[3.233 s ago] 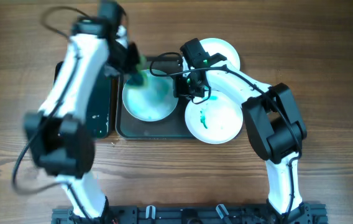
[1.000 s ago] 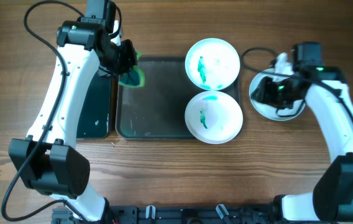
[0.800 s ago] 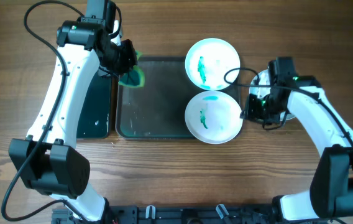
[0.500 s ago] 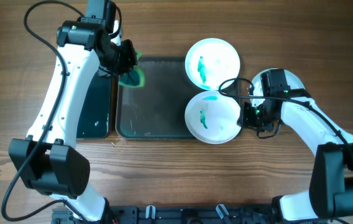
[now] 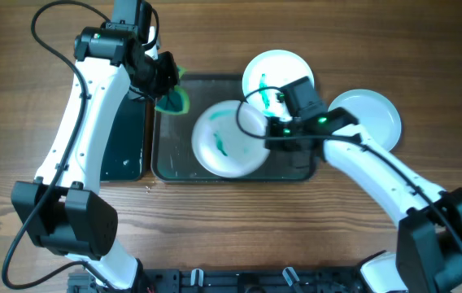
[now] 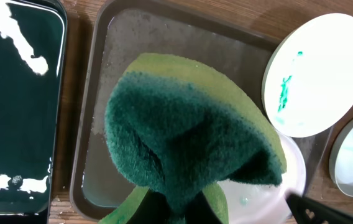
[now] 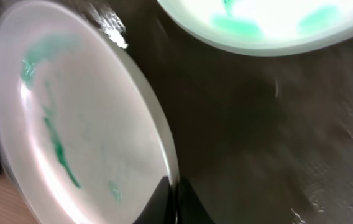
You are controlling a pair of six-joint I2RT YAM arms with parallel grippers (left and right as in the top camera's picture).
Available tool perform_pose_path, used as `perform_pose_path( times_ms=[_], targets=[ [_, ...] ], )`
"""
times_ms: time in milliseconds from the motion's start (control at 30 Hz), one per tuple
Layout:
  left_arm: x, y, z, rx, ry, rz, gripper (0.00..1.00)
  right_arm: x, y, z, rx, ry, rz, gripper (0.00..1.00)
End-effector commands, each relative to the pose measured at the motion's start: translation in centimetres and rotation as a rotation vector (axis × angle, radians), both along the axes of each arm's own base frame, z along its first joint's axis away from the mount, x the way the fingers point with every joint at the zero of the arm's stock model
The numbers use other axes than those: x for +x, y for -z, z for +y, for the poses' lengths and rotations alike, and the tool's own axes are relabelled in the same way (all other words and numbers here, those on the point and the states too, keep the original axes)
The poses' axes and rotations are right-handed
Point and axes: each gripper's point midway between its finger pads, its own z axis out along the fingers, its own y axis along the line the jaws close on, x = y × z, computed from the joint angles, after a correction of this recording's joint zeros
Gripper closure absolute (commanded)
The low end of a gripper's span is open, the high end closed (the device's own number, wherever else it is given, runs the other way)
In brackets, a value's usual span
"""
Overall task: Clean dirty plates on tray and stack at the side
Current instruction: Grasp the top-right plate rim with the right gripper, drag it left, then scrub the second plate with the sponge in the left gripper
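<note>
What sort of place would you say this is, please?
Probably a robotics lab bench staged for dishwashing practice: two robot arms at a wooden table, a teal-smeared plate on a tray, and a green sponge in the left end effector.

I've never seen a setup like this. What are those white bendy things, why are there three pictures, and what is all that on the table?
Those are two robot arms, the left arm and the right arm, each ending in a two-finger gripper. The wide picture looks straight down from a fixed camera above the table. The other two come from cameras on the wrists. The left gripper squeezes a green sponge above a corner of the big dark tray. The right gripper pinches the rim of a white plate smeared with teal, in the middle of that tray. A second smeared plate rests over the tray's far right corner, and a clean-looking plate lies on the wooden table beside it. At the left is a smaller black tray, shiny as if wet.
</note>
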Motion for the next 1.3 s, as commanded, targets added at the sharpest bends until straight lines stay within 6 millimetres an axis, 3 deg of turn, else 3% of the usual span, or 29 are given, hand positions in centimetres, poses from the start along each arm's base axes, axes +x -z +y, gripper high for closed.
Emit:
perform_pose_path(
  times_ms=[0,100,200,300,367,467,567,700,767,967,1100,1200,1233,1267],
  targets=[
    [0.0,0.3,-0.1,0.000,0.001,0.006,0.96,1.6,2.6,1.6,-0.013,0.139,0.027,0.96],
    [0.0,0.3,-0.1,0.000,0.001,0.006,0.96,2.7,4.4,4.3,0.011,0.109,0.076,0.96],
    [0.0,0.3,-0.1,0.000,0.001,0.007,0.96,1.9,6.4,5.4,0.040,0.089,0.156,0.95],
    [-0.1,0.4,-0.1,0.000,0.001,0.009,0.96,2.3,6.0,5.3,0.058,0.049,0.152,0.69],
    [-0.4,1.1,-0.1,0.003,0.001,0.028,0.96,2.9,5.4,4.9,0.075,0.011,0.151,0.66],
    [-0.4,2.9,0.0,0.005,0.000,0.038,0.96,3.5,5.9,5.2,0.058,-0.050,0.152,0.66],
    [-0.5,3.6,-0.1,-0.001,-0.024,0.049,0.96,3.8,6.8,5.4,0.053,-0.045,0.166,0.83],
    [-0.4,4.6,-0.3,0.003,-0.019,0.070,0.96,3.9,6.8,5.5,0.052,-0.040,0.164,0.92],
    [-0.5,6.1,-1.0,0.010,-0.001,0.101,0.96,3.8,6.9,5.4,0.051,-0.025,0.172,0.96],
    [-2.2,13.4,-4.1,0.041,0.081,0.211,0.96,3.8,6.9,5.4,0.050,-0.029,0.172,0.96],
    [-3.3,18.2,-3.7,0.075,0.043,0.294,0.96,3.8,6.9,5.4,0.050,-0.034,0.172,0.96],
    [-3.8,19.8,-3.3,0.103,0.032,0.327,0.96,3.8,6.9,5.5,0.052,-0.034,0.172,0.96],
    [-3.8,19.8,-3.7,0.083,0.050,0.326,0.96,3.8,6.9,5.5,0.052,-0.034,0.172,0.96],
    [-3.8,19.4,-5.6,-0.016,0.162,0.310,0.96,3.8,6.9,5.5,0.052,-0.034,0.172,0.96]
  ],
)
